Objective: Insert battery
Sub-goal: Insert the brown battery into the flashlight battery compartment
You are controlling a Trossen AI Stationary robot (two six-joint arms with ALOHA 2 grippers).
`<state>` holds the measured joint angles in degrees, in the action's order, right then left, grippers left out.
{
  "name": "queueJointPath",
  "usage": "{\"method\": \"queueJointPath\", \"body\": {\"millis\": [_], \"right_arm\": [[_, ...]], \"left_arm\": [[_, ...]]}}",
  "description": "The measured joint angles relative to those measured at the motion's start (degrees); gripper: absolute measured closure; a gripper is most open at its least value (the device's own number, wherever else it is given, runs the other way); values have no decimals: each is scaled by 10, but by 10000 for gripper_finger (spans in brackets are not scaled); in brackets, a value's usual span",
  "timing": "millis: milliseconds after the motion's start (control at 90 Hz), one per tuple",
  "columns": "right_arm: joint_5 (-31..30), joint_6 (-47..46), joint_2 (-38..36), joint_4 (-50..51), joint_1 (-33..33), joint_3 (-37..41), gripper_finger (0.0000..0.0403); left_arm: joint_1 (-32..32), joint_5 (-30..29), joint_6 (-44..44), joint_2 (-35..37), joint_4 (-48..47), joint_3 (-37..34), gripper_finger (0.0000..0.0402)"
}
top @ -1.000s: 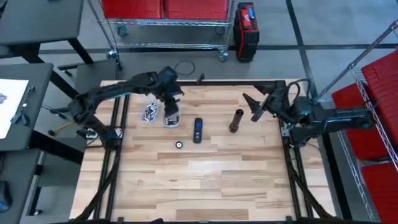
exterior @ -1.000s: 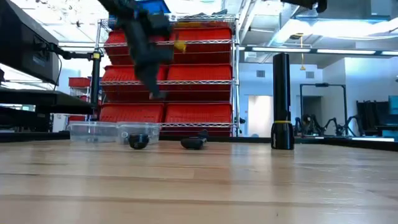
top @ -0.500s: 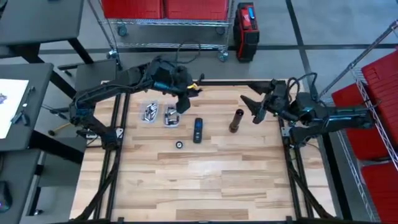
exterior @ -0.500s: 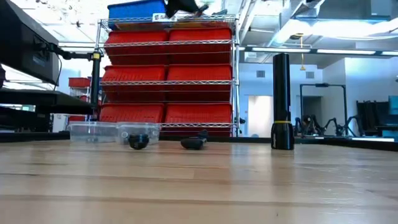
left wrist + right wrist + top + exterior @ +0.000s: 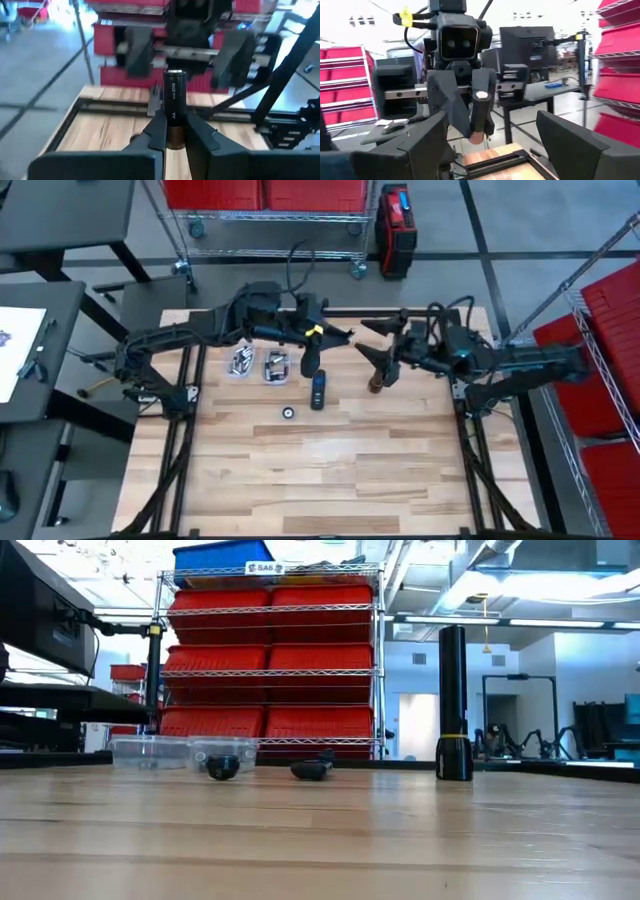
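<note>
Left wrist view: my left hand (image 5: 175, 135) grips battery (image 5: 175, 100), axis toward my open right hand (image 5: 383, 352); flashlight (image 5: 378, 376) beneath.

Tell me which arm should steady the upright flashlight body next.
Left. The right gripper is open to take the AA battery; the left gripper will then be free.

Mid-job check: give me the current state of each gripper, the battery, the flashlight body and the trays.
Left gripper: shut on the battery, raised above the table.
Battery: held, AA marking visible.
Right gripper: open, near the flashlight body.
Flashlight body: standing upright on the table.
Trays: lidless, holding batteries.
</note>
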<state>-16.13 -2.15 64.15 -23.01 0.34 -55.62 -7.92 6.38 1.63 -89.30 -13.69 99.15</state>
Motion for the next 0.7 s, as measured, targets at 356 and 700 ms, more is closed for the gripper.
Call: {"method": "queueJointPath", "body": {"millis": [356, 700], "right_arm": [[48, 0, 58, 6, -9, -60, 166], [60, 7, 52, -2, -9, -60, 309]], "left_arm": [[1, 6, 2, 0, 4, 0, 383], [1, 7, -10, 4, 6, 0, 383]]}}
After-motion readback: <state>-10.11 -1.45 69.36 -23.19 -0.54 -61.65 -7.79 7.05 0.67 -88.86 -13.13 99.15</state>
